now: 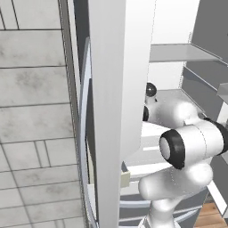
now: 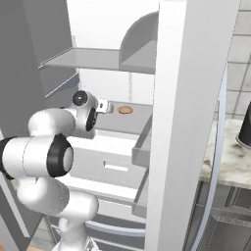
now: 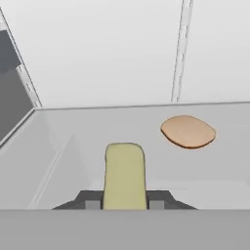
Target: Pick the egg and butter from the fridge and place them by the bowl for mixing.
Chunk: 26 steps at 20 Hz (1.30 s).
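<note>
Two items are wanted, and one looks to be in hand: in the hand view the gripper (image 3: 125, 205) is closed on a pale yellow butter stick (image 3: 125, 173), which rises between the dark finger tips toward twelve o'clock. Farther in, at about two o'clock from the butter and well apart from it, a brownish oval that I take for the egg (image 3: 188, 131) lies on the grey shelf (image 3: 73, 127). Neither item is by the bowl yet, so carrying both out remains. Beyond stands the fridge's (image 2: 181, 98) white back wall.
</note>
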{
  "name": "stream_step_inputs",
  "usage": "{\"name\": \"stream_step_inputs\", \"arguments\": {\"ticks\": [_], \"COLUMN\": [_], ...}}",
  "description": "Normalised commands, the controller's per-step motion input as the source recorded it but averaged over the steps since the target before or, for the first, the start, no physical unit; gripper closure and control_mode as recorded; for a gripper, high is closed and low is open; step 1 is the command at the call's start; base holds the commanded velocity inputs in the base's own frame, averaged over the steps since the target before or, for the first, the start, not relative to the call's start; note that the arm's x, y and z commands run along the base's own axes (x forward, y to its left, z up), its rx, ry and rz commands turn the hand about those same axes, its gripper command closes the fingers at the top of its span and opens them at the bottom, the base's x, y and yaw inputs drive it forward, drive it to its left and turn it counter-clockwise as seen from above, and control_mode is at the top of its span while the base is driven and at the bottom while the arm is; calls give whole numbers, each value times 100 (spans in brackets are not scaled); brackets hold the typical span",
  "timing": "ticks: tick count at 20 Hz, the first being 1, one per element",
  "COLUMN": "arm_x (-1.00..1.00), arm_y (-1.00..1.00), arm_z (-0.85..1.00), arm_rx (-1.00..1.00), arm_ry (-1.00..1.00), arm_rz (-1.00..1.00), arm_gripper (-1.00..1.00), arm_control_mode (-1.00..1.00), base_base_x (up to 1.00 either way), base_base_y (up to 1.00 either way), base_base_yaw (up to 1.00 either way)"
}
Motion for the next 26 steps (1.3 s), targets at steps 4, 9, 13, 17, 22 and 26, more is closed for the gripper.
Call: {"name": "stream_step_inputs", "arguments": {"ticks": [4,9,13,17,22,26], "arm_x": [-100,-100,-100,-100,-100,-100], "arm_y": [-13,-36,-32,-21,-14,-37], "arm_z": [13,37,41,22,0,22], "arm_rx": [8,11,7,2,0,0], "arm_ry": [7,21,26,27,5,-33], "arm_rz": [-9,-10,-11,-9,-3,-2], "arm_gripper": [100,100,100,100,100,100], "arm_control_mode": [-100,-100,-100,-100,-100,-100], "base_base_x": [0,0,0,0,0,0], "base_base_y": [0,0,0,0,0,0], "base_base_yaw": [0,0,0,0,0,0]}}
